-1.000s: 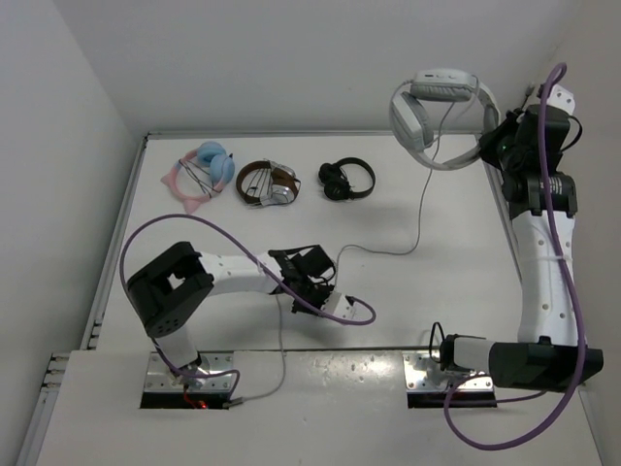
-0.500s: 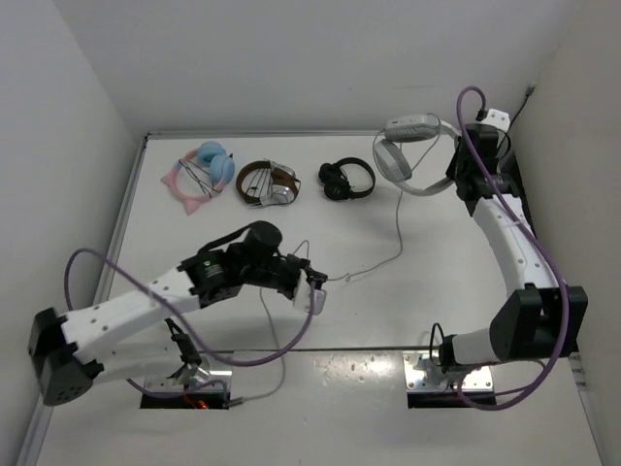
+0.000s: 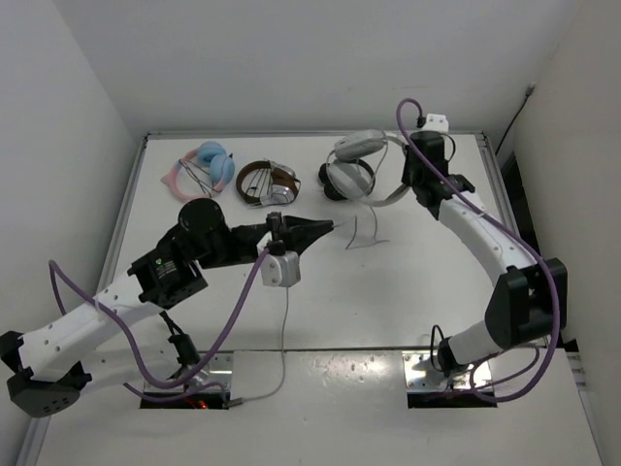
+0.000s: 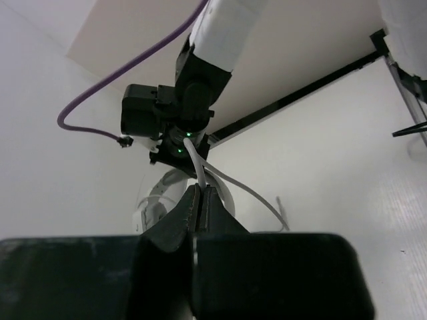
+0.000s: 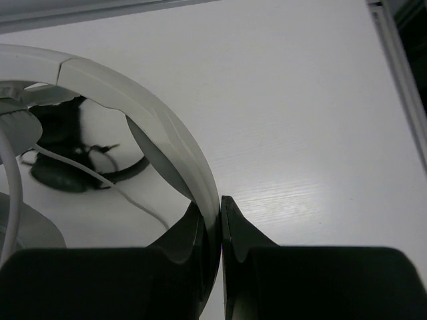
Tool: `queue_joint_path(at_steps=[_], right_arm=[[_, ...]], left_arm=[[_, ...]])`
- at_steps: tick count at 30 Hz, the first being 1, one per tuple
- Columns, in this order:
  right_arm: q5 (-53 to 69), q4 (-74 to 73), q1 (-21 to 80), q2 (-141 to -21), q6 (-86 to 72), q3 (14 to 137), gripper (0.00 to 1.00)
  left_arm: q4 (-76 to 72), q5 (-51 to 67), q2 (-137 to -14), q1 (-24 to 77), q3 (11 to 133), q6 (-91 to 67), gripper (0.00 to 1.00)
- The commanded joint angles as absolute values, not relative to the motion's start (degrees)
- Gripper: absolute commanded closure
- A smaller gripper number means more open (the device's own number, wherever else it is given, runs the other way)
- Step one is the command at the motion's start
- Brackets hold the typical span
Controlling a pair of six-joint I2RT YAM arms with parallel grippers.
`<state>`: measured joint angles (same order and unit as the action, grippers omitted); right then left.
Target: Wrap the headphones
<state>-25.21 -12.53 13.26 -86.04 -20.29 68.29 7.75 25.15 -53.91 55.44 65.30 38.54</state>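
We see the headphones in white and light grey, their cable pale grey. Near the far edge of the white desk lie a blue-and-pink pair and a brown-and-silver pair; a black pair shows too (partly hidden). The left arm and right arm are white with black joints and purple hoses. The left gripper and right gripper are black.

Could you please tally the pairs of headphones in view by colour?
White headphones: 1
Black headphones: 1
Brown-and-silver headphones: 1
Blue-and-pink headphones: 1
Total: 4
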Motion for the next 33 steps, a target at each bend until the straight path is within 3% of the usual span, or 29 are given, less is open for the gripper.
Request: queue_joint_path(at_steps=[1,11,28,33], right_arm=[[-22.1,-7.8,16.8,-84.6,-22.1,69.6,1.00],[-12.6,-10.5,20.3,-78.7,-17.9,61.0,1.00],[-11.3,-12.4,25.1,-62.8,-6.9,50.5,1.00],[-17.7,-11.2,28.0,-58.8,-2.8,48.3,1.00]], left_arm=[[1.9,20.2,-55.5,56.1,67.1,37.4,1.00],[-8.5,0.6,-62.5,51.5,70.8,31.7,1.00],[-13.1,-1.5,-80.8,32.2,78.2,22.6,1.00],[-12.5,-0.4,-85.9,28.4,81.3,19.8,1.00]])
